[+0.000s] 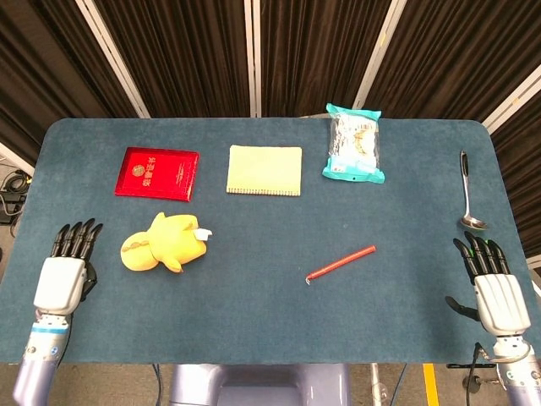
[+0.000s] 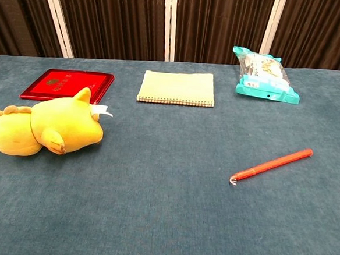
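Note:
My left hand [image 1: 64, 272] hovers over the table's near left corner, fingers straight and apart, holding nothing. Nearest to it is a yellow plush toy [image 1: 163, 243] [image 2: 46, 130], lying on its side a short way to the right. My right hand [image 1: 492, 283] sits at the near right edge, fingers spread, empty. A metal ladle [image 1: 467, 194] lies just beyond it. A red pen [image 1: 341, 263] [image 2: 270, 167] lies between the two hands, right of centre. The chest view shows neither hand.
Along the far side of the blue table [image 1: 270, 321] lie a red booklet [image 1: 157, 173] [image 2: 68, 84], a pale yellow notebook [image 1: 265, 169] [image 2: 177, 88] and a teal snack bag [image 1: 354, 143] [image 2: 265, 76]. Dark curtains hang behind.

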You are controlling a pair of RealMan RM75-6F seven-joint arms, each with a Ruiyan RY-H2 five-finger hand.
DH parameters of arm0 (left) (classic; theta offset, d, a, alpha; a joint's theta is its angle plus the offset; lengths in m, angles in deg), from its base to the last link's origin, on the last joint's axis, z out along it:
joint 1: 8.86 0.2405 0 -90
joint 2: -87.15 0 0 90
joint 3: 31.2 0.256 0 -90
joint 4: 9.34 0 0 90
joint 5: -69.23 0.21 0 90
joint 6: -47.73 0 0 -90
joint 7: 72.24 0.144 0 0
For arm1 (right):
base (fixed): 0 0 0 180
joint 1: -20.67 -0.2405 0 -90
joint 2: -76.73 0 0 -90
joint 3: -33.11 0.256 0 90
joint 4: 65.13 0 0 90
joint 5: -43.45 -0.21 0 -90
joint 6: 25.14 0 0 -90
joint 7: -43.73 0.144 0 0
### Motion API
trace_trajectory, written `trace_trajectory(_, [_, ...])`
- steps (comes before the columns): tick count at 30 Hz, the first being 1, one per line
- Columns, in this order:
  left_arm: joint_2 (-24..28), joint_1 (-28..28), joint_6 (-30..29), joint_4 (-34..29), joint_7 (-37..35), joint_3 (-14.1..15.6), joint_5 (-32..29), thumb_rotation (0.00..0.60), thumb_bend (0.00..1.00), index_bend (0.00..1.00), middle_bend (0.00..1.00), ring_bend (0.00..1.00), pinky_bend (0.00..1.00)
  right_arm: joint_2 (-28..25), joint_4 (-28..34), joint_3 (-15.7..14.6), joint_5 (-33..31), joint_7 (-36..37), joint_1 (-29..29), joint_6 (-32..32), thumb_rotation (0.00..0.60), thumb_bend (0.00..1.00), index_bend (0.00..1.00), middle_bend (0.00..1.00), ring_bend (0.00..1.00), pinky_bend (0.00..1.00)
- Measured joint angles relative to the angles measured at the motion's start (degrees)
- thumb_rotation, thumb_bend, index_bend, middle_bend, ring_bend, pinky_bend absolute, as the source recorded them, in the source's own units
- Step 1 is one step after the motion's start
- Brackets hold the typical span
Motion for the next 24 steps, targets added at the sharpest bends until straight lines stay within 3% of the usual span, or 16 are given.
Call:
trace_trajectory(11, [-6.8, -7.3, 9.4, 3.1, 5.1, -4.3, -7.1, 0.600, 1.00, 0.00, 0.00, 0.00, 0.00, -0.3, 0.3, 0.1, -0.1, 1.0, 0.0, 0.1, 0.600, 0.08, 0.02, 0.00, 0.00, 0.00])
trace_trajectory(17, [-11.7, -9.9, 12.6, 4.8, 10.5, -4.6, -10.4, 0.600, 1.00, 0.00, 0.00, 0.00, 0.00, -0.6, 0.4, 0.1, -0.1, 1.7, 0.1, 0.0, 0.600, 0.08, 0.02, 0.00, 0.00, 0.00])
trace_trajectory(24, [-14.9, -10.9, 12.9, 7.1, 12.2, -3.7, -11.2, 0.600, 1.00, 0.00, 0.00, 0.00, 0.00, -0.8, 0.5, 0.1, -0.2, 2.3, 0.1, 0.1, 0.600, 0.08, 0.02, 0.00, 0.00, 0.00])
